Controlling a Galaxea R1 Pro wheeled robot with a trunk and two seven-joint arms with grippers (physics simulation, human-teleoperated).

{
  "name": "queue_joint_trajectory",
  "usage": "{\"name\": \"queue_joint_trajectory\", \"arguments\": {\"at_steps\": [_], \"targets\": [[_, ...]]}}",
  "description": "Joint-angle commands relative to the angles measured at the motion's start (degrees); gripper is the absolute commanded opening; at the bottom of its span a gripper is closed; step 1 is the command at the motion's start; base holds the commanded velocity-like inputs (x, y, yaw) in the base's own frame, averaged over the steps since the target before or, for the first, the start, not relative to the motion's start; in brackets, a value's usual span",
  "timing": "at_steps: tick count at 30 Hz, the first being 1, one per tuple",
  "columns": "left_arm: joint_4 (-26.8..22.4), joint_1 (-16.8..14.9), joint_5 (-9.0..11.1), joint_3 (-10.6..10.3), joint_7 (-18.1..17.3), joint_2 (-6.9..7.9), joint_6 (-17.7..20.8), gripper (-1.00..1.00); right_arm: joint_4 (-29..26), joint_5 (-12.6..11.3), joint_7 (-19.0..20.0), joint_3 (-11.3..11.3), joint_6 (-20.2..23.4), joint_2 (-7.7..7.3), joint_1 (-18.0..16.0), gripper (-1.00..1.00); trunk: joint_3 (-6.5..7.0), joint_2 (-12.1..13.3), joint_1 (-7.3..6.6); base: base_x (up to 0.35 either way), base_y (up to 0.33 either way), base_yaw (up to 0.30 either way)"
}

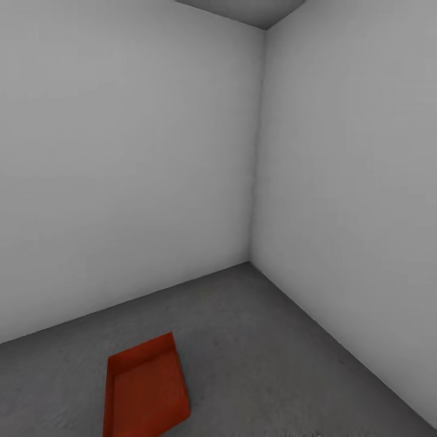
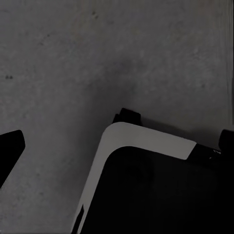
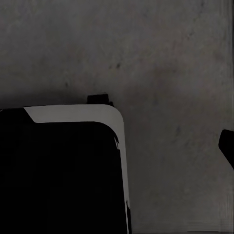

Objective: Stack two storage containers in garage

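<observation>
One orange-red storage container (image 1: 144, 388) lies on the dark grey garage floor (image 1: 261, 358) at the lower left of the head view, its open side up and nothing in it. It sits a little way out from the left wall. In the left wrist view two dark fingertips (image 2: 9, 146) of my left gripper poke in at the frame's edges, one above bare concrete and one by my base. The right wrist view has one dark fingertip (image 3: 227, 146) at its edge. No finger touches anything, and I cannot tell how the right jaws stand.
Two plain grey walls meet in a corner (image 1: 252, 255) ahead and slightly right. Rough concrete stretches between the container and the right wall. Both wrist views look down on my own base, a black body with a white rounded rim (image 2: 146, 139) (image 3: 73, 114).
</observation>
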Motion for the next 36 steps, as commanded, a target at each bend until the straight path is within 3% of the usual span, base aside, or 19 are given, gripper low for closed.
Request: {"name": "queue_joint_trajectory", "arguments": {"at_steps": [1,36], "targets": [[-0.02,-0.02,-0.06,0.13,0.07,-0.04,-0.10,1.00,0.19,-0.33,0.00,-0.05,-0.37,0.01,-0.09,1.00,-0.07,-0.04,0.00,0.000,0.000,-0.293],[-0.81,-0.02,-0.03,0.27,0.14,-0.13,-0.07,1.00,0.19,-0.68,0.17,-0.11,-0.55,0.10,0.08,1.00,0.76,-0.04,0.00,0.000,0.000,-0.295]]}}
